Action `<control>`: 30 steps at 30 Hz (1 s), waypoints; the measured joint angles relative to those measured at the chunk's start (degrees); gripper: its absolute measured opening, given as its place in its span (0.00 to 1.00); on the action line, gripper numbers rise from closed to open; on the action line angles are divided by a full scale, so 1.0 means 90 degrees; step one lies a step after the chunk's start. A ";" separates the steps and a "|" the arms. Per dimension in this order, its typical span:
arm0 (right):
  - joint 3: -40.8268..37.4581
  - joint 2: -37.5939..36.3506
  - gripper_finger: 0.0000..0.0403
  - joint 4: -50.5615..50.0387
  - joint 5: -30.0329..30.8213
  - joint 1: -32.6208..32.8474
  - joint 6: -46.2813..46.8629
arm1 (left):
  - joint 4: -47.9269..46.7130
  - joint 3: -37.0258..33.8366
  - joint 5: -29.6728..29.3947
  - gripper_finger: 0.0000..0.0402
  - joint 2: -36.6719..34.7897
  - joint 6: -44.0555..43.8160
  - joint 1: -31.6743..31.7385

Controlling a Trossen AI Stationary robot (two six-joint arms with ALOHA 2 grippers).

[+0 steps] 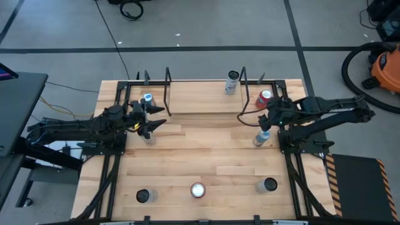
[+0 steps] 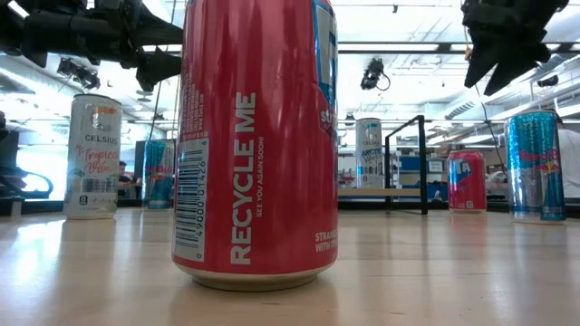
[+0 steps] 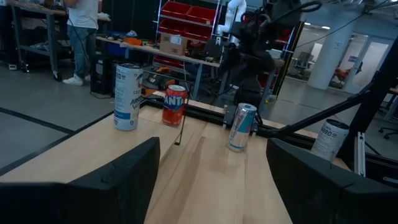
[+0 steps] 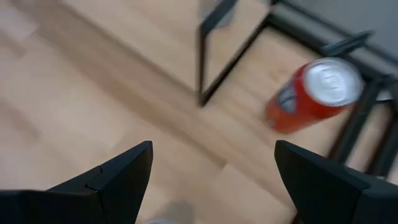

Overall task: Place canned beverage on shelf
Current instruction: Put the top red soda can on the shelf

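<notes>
high view:
shelf (image 1: 203, 94): light-wood board at the far edge of the table (image 1: 206, 156), black rod uprights at both ends.
white can (image 1: 232, 82): upright on the shelf's far right part.
red can (image 1: 264, 99): just off the shelf's right end, on the table.
left gripper (image 1: 152, 119): at the shelf's left front corner, fingers part open, nothing between them; a blue-top can (image 1: 147, 100) stands just behind it.
right gripper (image 1: 265, 122): near the shelf's right front corner, over a blue can (image 1: 260, 139); fingers apart, empty.
near edge: dark-top can (image 1: 144, 196), silver-top can (image 1: 197, 190), another dark-top can (image 1: 269, 185), in a row.

low view:
near red can (image 2: 258, 145): fills the centre, reads "RECYCLE ME".
left side: white Celsius can (image 2: 91, 156), blue can (image 2: 157, 174) behind it.
right side: white can (image 2: 368, 152) on shelf board (image 2: 381, 193), red can (image 2: 467, 181), blue can (image 2: 535, 165).
grippers: both hang above the table, touching no can.

left wrist view:
fingers (image 3: 118, 177): spread, gap empty.
ahead: white can (image 3: 127, 96), red can (image 3: 175, 106), slim silver-blue can (image 3: 241, 127), white can (image 3: 329, 139) farther off.
background: person standing at a bench.

right wrist view:
fingers (image 4: 118, 177): wide apart, gap empty.
below: red can (image 4: 314, 93) beside a black shelf upright (image 4: 214, 56).
</notes>
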 joint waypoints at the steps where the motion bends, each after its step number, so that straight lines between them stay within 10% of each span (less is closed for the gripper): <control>1: 0.0000 0.0000 0.86 -0.0051 0.0137 -0.0041 0.0045 | 0.0000 0.0000 0.0000 0.74 0.0000 0.0000 0.0000; 15: 0.0000 0.0002 0.86 -0.0075 0.0717 -0.1625 -0.0165 | 0.0000 0.0000 0.0000 0.74 0.0000 0.0000 0.0000; 30: -0.0886 0.0005 0.86 0.1807 -0.0105 -0.3490 -0.1926 | 0.0000 0.0000 0.0000 0.74 0.0000 0.0008 -0.0001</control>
